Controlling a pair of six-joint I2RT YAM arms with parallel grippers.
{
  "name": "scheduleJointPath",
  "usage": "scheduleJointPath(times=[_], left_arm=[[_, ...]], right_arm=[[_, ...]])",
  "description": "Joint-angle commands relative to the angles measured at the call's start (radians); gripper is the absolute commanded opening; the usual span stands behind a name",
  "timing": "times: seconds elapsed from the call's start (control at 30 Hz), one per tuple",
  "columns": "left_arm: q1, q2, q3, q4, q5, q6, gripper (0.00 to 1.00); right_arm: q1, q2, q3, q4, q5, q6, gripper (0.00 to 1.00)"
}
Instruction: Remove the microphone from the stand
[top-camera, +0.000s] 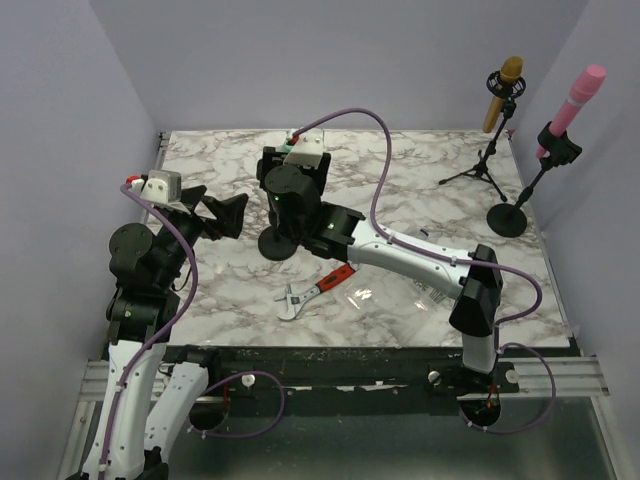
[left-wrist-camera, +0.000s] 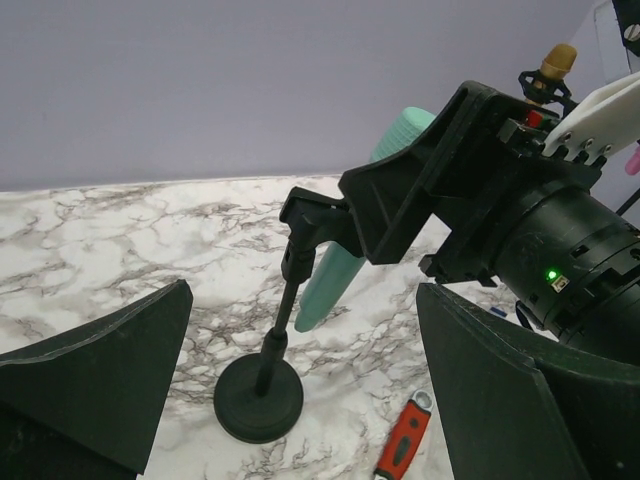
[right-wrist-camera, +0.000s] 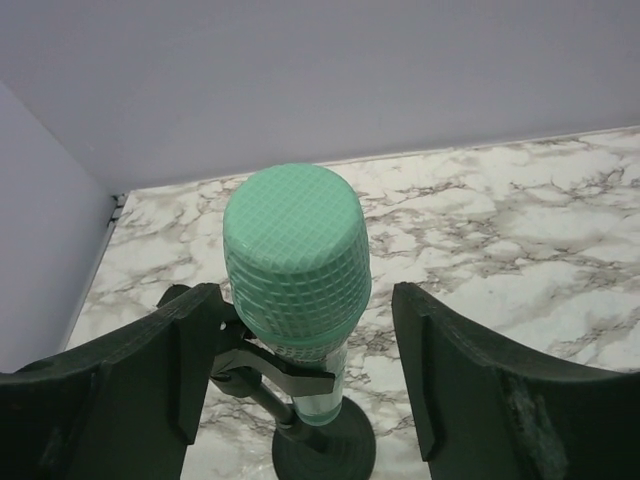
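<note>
On the table (top-camera: 420, 190) no part of the task looks finished yet. The stand (left-wrist-camera: 262, 395) is upright on its round base, and the green microphone (right-wrist-camera: 297, 262) sits in the stand's clip, its head tilted up and away from the stand's post. What you have so far is the approach. Your right hand (right-wrist-camera: 305, 320) is spread open around the microphone's head above the stand, one finger on each side with a gap showing on both, so no grip is made. You have yet to close on it and lift it out of the clip. Your left hand (top-camera: 228, 214) is open too, holding nothing, just beside the stand and facing it.
</note>
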Motion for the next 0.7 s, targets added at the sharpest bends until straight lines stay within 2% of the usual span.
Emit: scheduleJointPath(times=[0.0, 0.13, 0.23, 0.37, 0.47, 0.57, 0.67], left_arm=[[-0.008, -0.009, 0.002, 0.004, -0.021, 0.017, 0.98], [-0.008, -0.009, 0.001, 0.005, -0.019, 0.016, 0.99], [-0.008, -0.009, -0.001, 0.007, -0.016, 0.016, 0.98], [-0.008, -0.009, -0.004, 0.01, -0.013, 0.013, 0.99], [-0.009, -0.006, -0.005, 0.013, -0.009, 0.011, 0.99], [-0.009, -0.005, -0.008, 0.015, 0.0, 0.006, 0.99], [-0.007, 0.002, -0.01, 0.025, 0.026, -0.003, 0.99]], right_arm=[[0.007, 0.014, -0.005, 0.091, 0.072, -0.036, 0.71], [0.007, 0.012, -0.029, 0.124, 0.073, -0.069, 0.57], [0.006, 0.005, -0.049, 0.151, 0.067, -0.087, 0.54], [0.006, 0.0, -0.057, 0.161, 0.046, -0.094, 0.41], [0.006, -0.003, -0.061, 0.162, 0.014, -0.109, 0.34], [0.007, -0.02, -0.083, 0.162, -0.041, -0.113, 0.31], [0.005, -0.054, -0.117, 0.165, -0.133, -0.115, 0.21]])
